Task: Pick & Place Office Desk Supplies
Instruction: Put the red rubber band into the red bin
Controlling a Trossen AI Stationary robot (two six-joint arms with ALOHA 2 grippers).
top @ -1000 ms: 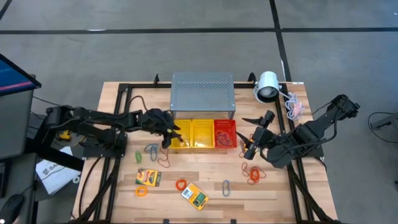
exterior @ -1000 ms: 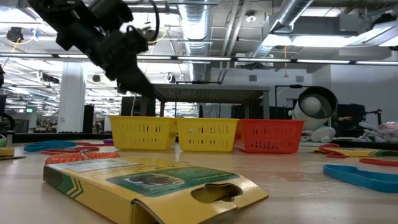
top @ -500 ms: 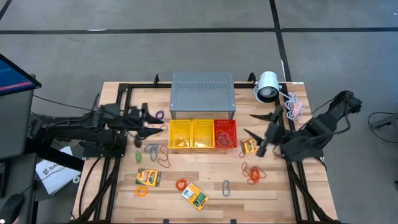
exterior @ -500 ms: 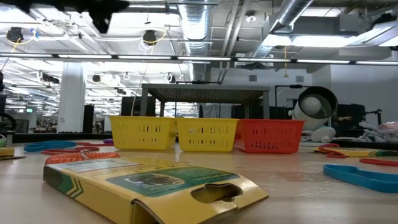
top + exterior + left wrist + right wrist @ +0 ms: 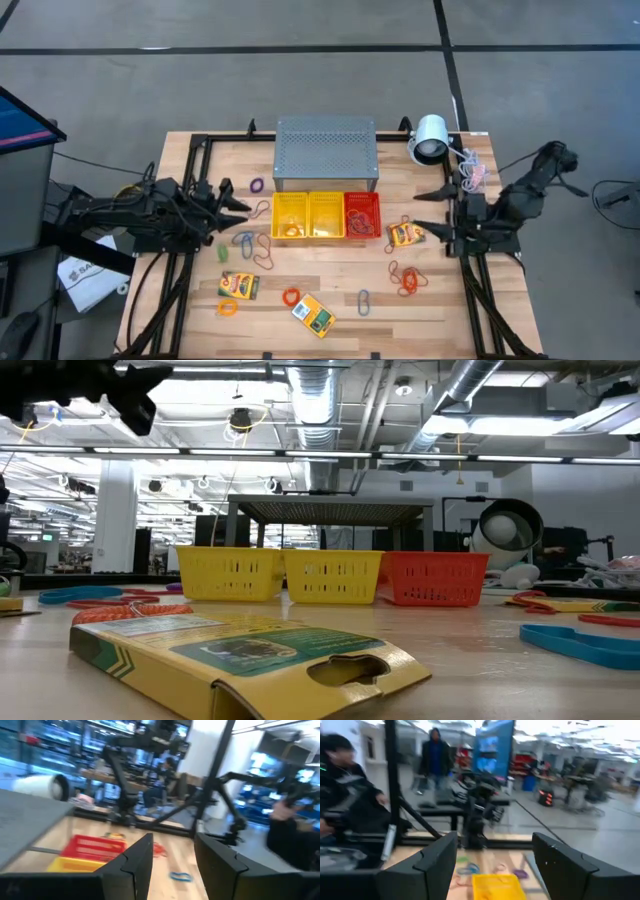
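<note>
I've pulled both arms back from the baskets: left gripper [image 5: 232,205] and right gripper [image 5: 428,208] hover at their sides, fingers partly open, holding nothing. A yellow-and-green card box [image 5: 405,235] now lies uncovered beside the red plastic mesh basket [image 5: 362,214]; supplies still litter the wooden surface [image 5: 340,285].

Both wrist views blur; the near card box [image 5: 250,660] is cut off.
</note>
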